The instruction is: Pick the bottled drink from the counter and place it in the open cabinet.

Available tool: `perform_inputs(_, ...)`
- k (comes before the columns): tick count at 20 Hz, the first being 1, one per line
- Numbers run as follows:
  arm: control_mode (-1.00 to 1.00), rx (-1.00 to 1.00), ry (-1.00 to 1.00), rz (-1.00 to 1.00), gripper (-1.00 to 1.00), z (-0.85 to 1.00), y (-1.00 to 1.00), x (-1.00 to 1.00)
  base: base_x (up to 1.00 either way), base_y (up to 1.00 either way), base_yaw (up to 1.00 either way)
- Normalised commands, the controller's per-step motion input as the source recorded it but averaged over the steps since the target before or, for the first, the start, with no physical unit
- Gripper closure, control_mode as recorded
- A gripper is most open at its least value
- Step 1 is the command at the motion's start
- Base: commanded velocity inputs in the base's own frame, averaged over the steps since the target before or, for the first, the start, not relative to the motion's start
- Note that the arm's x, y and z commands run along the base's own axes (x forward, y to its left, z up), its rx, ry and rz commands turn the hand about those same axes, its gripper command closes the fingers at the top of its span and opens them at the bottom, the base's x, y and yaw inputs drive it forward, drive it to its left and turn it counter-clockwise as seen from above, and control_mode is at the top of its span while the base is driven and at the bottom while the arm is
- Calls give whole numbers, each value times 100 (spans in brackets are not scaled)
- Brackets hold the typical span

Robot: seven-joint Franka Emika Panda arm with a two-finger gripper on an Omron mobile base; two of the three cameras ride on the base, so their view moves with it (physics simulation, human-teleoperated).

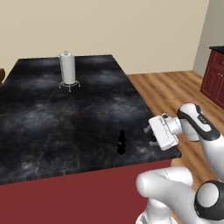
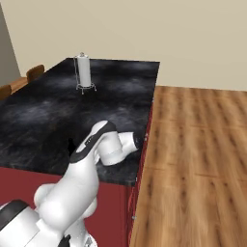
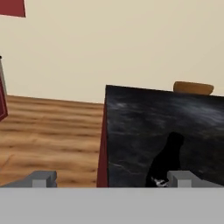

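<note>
The bottled drink point(image 1: 121, 143), small and nearly black, stands upright near the front right corner of the counter point(image 1: 65, 113). My gripper point(image 1: 151, 136) hovers just to its right at about bottle height, open and holding nothing. In the hand view the bottled drink point(image 3: 168, 157) rises on the counter point(image 3: 144, 122) just beyond the right fingertip point(image 3: 181, 177), off to the right of the gripper's point(image 3: 113, 179) centre line. My arm covers most of the counter's point(image 2: 120, 96) front corner in the right base view. I cannot pick out the open cabinet.
A white cylinder on a wire stand point(image 1: 68, 70) point(image 2: 84, 71) stands far back on the counter. Wooden floor point(image 2: 198, 159) lies to the right of it. Dark red panelled cabinets point(image 1: 214, 74) line the far right. A red cabinet corner point(image 3: 11, 7) shows high up.
</note>
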Motion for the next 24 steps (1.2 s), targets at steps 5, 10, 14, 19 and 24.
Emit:
perform_inputs(5,-100,0,0,0,-100,-20,32,33,0,0,0)
perform_inputs(10,-100,0,0,0,-100,-18,30,24,0,0,0)
perform_inputs(14,-100,0,0,0,-100,-16,27,18,0,0,0)
perform_inputs(19,-100,0,0,0,-100,-16,34,28,0,0,0)
perform_inputs(24,-100,0,0,0,-100,-12,26,31,0,0,0)
